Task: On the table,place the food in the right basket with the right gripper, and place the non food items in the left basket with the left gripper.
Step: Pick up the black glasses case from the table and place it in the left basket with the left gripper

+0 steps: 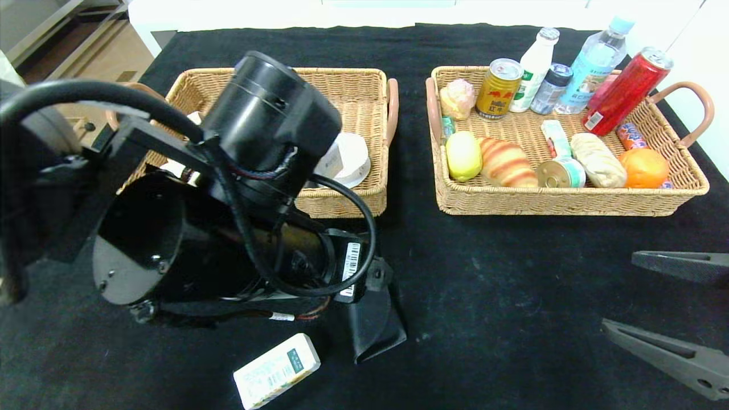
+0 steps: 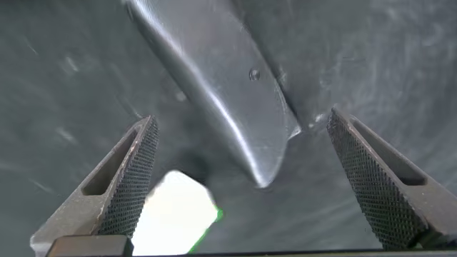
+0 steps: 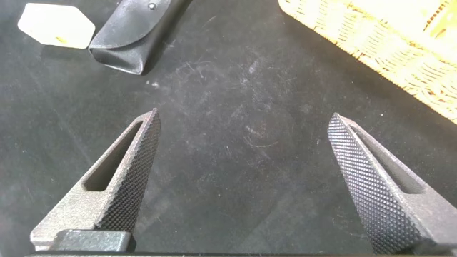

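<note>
The black glasses case (image 1: 376, 324) lies on the black table just under my left arm. In the left wrist view my left gripper (image 2: 241, 118) is open, its fingers either side of the case (image 2: 228, 100) and apart from it. The white carton with a green label (image 1: 277, 370) lies near the front edge and shows in the left wrist view (image 2: 178, 214). The lemon (image 1: 463, 155) and croissant (image 1: 506, 162) lie in the right basket (image 1: 569, 202). My right gripper (image 1: 618, 293) is open and empty over bare table at the front right (image 3: 243, 116). The shampoo bottle is hidden.
My left arm covers much of the left basket (image 1: 342, 80), where a white round object (image 1: 347, 159) shows. The right basket also holds cans, bottles, an orange (image 1: 643, 168) and other snacks. The right wrist view shows the case (image 3: 132, 36), carton (image 3: 56, 25) and basket corner (image 3: 371, 36).
</note>
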Available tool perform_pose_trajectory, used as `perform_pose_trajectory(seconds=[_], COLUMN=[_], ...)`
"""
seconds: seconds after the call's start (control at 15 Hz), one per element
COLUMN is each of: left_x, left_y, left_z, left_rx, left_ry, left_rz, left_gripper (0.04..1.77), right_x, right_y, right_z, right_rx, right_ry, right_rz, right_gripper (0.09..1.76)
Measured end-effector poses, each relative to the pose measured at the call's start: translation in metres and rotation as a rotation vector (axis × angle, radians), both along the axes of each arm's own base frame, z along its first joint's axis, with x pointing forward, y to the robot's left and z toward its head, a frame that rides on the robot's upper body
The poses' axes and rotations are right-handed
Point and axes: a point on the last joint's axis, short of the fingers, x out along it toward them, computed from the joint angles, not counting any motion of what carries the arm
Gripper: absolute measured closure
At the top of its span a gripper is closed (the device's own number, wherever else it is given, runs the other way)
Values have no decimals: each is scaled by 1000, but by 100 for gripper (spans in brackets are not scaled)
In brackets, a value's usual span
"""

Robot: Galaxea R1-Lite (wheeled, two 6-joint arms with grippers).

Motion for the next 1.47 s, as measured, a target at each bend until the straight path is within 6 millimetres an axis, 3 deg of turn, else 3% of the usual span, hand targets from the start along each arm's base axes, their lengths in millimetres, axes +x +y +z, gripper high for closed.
perform_pose_trajectory(seconds=[0.53, 1.47], left_x=[26, 43], left_y=[-19, -33], left_z=[-23, -32], left_rx=[-36, 30], left_ry=[115, 182], left_rz=[147, 205], left_gripper=[9, 9], right_x=[0, 1], right_y=[0, 1], right_z=[-2, -6], right_rx=[-5, -20], right_ry=[9, 16], right_rz=[2, 7], right_gripper=[14, 14])
